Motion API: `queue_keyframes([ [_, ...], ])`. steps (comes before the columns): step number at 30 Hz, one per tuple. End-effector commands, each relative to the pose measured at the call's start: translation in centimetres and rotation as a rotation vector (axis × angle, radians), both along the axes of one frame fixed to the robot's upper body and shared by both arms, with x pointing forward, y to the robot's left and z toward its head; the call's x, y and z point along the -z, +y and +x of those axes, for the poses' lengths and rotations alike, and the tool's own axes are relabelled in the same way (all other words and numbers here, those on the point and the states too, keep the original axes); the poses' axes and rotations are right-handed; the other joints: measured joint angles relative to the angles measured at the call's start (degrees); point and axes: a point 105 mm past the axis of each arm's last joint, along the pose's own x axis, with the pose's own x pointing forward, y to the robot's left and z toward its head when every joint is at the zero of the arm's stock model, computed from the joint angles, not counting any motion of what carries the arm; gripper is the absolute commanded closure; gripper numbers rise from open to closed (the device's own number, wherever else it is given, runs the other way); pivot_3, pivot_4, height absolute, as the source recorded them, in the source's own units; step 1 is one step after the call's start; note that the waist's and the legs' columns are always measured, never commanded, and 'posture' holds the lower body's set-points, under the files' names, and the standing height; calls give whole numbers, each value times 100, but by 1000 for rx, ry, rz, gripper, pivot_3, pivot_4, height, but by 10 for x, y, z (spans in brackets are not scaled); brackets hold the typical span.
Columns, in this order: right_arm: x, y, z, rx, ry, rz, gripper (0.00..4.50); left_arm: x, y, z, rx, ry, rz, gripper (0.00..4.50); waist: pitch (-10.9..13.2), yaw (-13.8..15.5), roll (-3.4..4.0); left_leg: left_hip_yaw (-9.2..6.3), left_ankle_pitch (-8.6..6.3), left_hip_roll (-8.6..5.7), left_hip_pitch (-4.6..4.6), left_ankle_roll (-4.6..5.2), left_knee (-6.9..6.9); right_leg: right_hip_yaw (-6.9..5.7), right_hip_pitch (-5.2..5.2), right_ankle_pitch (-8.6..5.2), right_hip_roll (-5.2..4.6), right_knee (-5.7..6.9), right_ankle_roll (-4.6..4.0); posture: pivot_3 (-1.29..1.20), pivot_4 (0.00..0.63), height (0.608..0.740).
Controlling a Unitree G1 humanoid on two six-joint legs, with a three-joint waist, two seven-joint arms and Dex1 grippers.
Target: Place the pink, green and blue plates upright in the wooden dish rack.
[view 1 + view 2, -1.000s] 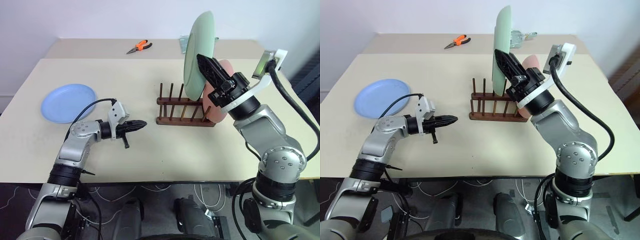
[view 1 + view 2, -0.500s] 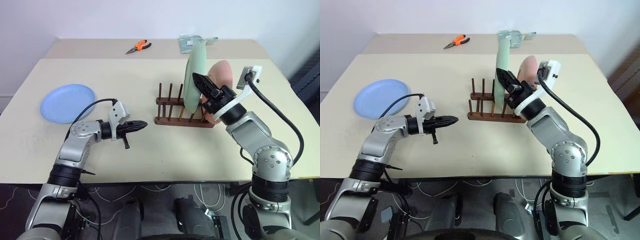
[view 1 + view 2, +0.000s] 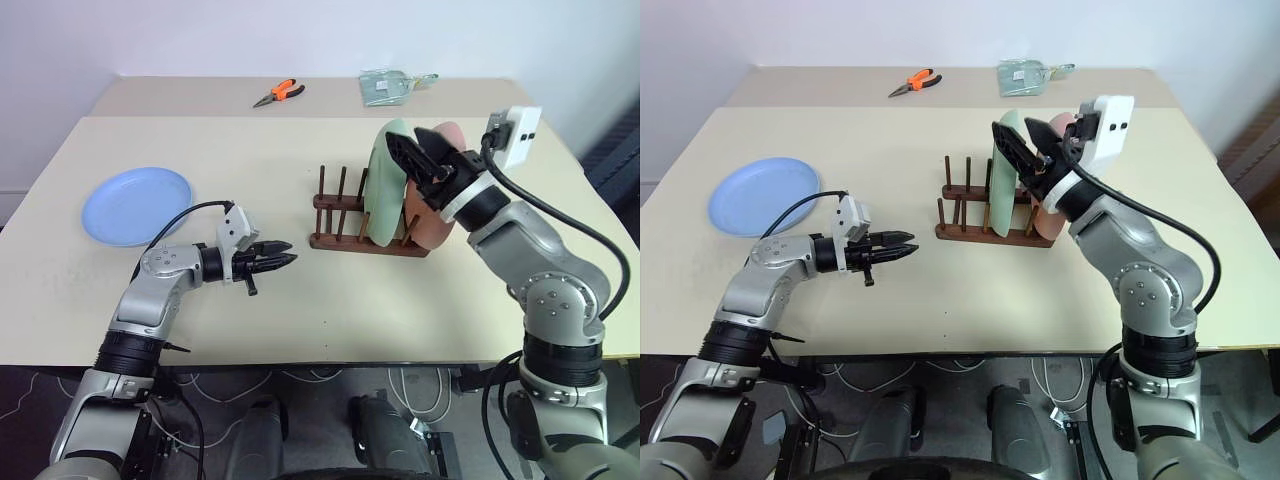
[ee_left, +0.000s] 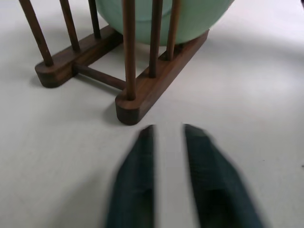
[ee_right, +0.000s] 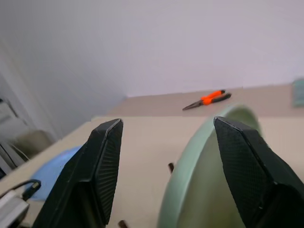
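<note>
The blue plate (image 3: 137, 205) lies flat on the bench (image 3: 300, 300), far out on the robot's left side. It is the one plate not in the wooden dish rack (image 3: 365, 225) yet. The left claw (image 3: 279, 260) is the nearer one, but it points away from that plate, toward the rack. To reach the plate, that arm would have to swing back and to the left. Its two fingers are a little apart and hold nothing.

The green plate (image 3: 385, 185) stands on its edge in the rack, and the pink plate (image 3: 432, 200) stands just to the right of it. The right claw (image 3: 425, 160) is wide open up at the top of the green plate, with one finger on each side of its rim, not squeezing it.

The left wrist view shows the green plate's bottom sitting between the pegs. The right wrist view shows the wide gap between the right claw's fingers.
</note>
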Motion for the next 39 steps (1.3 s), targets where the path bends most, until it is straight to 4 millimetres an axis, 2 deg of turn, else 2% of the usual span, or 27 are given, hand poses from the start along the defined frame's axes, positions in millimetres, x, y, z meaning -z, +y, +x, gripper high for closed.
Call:
queue_keyframes([
  [1, -26, 8, -15, -13, -179, -156, 118, -20, 6, 2, -22, -48, -51, 1686, 0, 0, 0, 0, 0, 0, -1, 0, 0, 0, -1, 0, 0, 0, 0, 0, 150, 732],
  [4, -28, 19, -16, 24, -321, -427, 0, -36, 24, 15, -153, -118, -89, 182, 1, -10, 1, 2, 0, 1, -1, 0, -2, 0, -6, 0, -1, -1, -1, 0, 150, 732],
  [5, -28, 24, -18, 17, -359, -481, 0, -41, 31, 20, -205, -150, -93, 44, 1, -10, 1, 1, 0, 1, -1, 0, -1, -1, -6, 0, 0, -1, -1, 0, 150, 732],
  [7, -23, 43, -24, -52, -437, -611, 0, -61, 63, 39, -427, -229, -151, 44, 1, -10, 1, 1, 0, 1, -1, 0, -2, -1, -8, 0, 1, 0, -2, 0, 150, 732],
  [8, -17, 53, -27, -91, -464, -671, 0, -71, 84, 49, -574, -272, -177, 44, 2, -11, 0, 1, 0, 1, -1, 0, -1, 0, -9, 1, 1, 1, -1, 0, 150, 732],
  [12, -3, 70, -28, -140, -515, -769, 0, -83, 145, 66, -971, -296, -229, 44, 3, 5, -5, 0, 0, -1, -1, 0, -1, -2, -7, 2, 2, 0, 3, 0, 150, 732],
  [15, 13, 83, -30, -194, -522, -795, 0, -82, 203, 61, -1309, -272, -214, 44, 3, 11, -10, 0, 0, -4, -7, 0, 3, -2, -6, 11, -1, -2, 21, 0, 150, 732],
  [17, 19, 89, -33, -224, -525, -793, 0, -76, 231, 52, -1485, -226, -225, 44, 4, 7, -17, -2, 0, -4, -8, 0, 3, -4, -7, 12, -1, 0, 25, 0, 150, 732],
  [19, 21, 94, -35, -250, -527, -781, 0, -60, 254, 41, -1632, -100, -277, 44, 5, 8, -23, -5, 0, -3, -8, -1, 3, -8, -7, 13, 0, 3, 26, 0, 150, 732],
  [21, 27, 97, -36, -278, -519, -777, 0, -40, 263, 33, -1698, 58, -413, 44, 4, 7, -30, -7, 0, -3, -7, -1, 4, -10, -6, 14, 0, 4, 26, 0, 150, 732],
  [28, 35, 98, -35, -288, -506, -780, 0, -9, 256, 27, -1704, 329, -676, 44, -2, 43, -64, -21, 1, -7, -8, -6, 7, -28, 4, 14, -7, 2, 24, 0, 150, 732],
  [31, 36, 96, -35, -272, -504, -781, 0, -6, 252, 31, -1677, 377, -740, 931, -2, 28, -64, -23, 2, -7, -1, -7, 2, -31, 5, 15, -6, 5, 23, 0, 150, 732],
  [37, 37, 93, -33, -233, -497, -788, 0, -8, 250, 38, -1650, 395, -792, 4112, -2, 32, -64, -22, 3, -7, -1, -10, 2, -32, 6, 15, -6, 3, 23, 0, 150, 732],
  [38, 37, 92, -32, -233, -489, -789, 0, -9, 250, 39, -1647, 396, -803, 4487, -2, 36, -65, -23, 3, -7, -2, -11, 2, -32, 5, 15, -6, 3, 23, 0, 150, 732],
  [39, 38, 91, -32, -231, -481, -789, 0, -11, 249, 41, -1635, 387, -808, 4487, -2, 33, -65, -23, 3, -7, -2, -11, 2, -33, 6, 15, -6, 3, 23, 0, 150, 732],
])
